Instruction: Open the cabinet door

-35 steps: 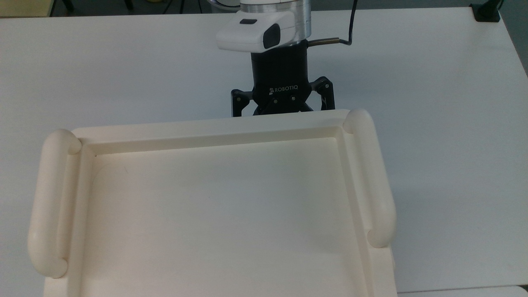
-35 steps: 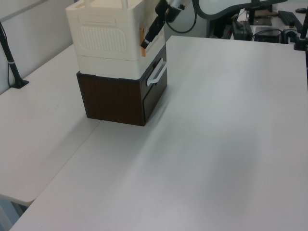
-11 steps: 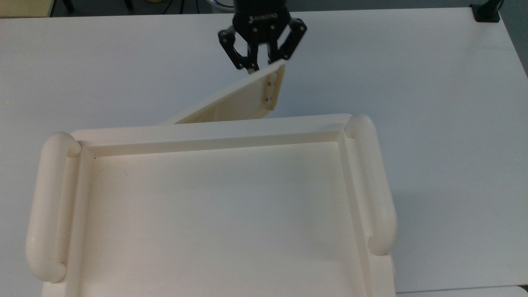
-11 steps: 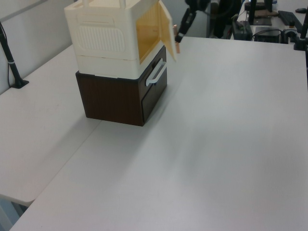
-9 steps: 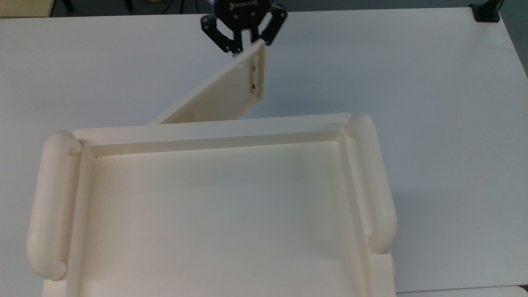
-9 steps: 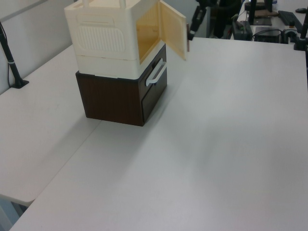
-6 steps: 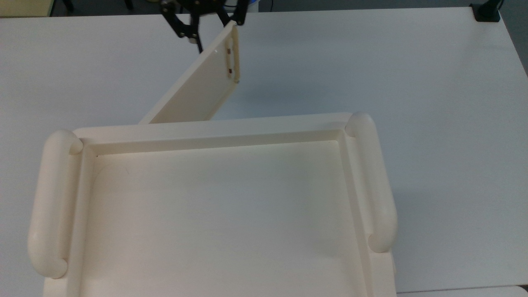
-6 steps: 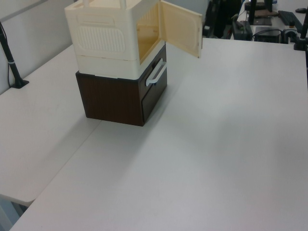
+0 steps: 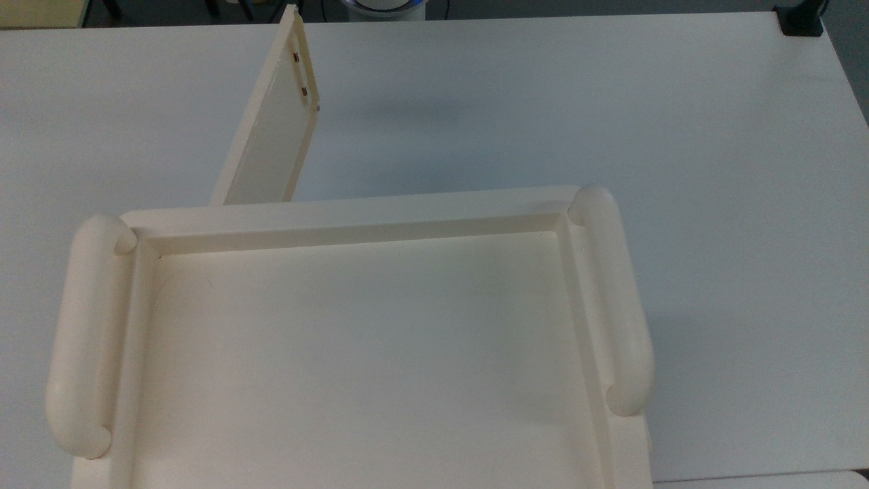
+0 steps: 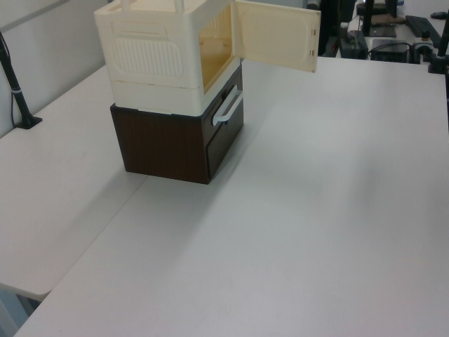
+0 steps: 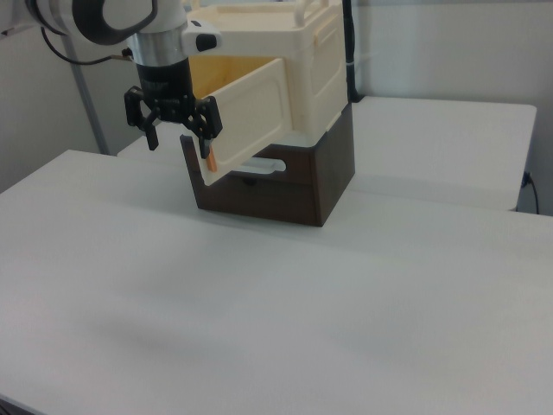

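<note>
White tabletop (image 10: 316,210) spreads bare around the cream cabinet (image 10: 161,56), whose cabinet door (image 10: 275,35) stands swung wide, and my tool (image 11: 173,121), fingers spread by its free edge in the right view, could knock it back shut if I withdraw carelessly.

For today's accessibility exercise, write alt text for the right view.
A cream cabinet door stands swung wide open, with the robot arm's black end effector at its free edge. The cream cabinet sits on a dark brown drawer unit on a white table.
</note>
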Tool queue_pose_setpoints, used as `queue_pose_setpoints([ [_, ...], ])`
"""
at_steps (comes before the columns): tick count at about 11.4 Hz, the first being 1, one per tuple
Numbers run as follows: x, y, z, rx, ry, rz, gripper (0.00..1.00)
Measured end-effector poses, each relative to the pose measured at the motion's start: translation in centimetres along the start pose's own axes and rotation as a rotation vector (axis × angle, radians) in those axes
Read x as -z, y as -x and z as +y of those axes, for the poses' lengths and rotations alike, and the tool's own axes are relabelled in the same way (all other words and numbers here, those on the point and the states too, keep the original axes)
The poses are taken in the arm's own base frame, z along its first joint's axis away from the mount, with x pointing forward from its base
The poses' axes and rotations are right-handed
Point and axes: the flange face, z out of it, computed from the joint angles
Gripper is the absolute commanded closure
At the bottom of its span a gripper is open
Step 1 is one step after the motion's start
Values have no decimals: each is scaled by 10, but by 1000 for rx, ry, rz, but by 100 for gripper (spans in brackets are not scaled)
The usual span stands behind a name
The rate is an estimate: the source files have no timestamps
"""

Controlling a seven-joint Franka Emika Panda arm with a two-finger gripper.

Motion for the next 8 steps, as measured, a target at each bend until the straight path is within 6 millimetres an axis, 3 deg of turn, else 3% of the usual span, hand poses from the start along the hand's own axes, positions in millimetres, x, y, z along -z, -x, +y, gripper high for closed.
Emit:
queue_pose_setpoints([
  [5,23,23,23,-107,54,1,0],
  [8,21,13,5,-255,112,-10,0],
])
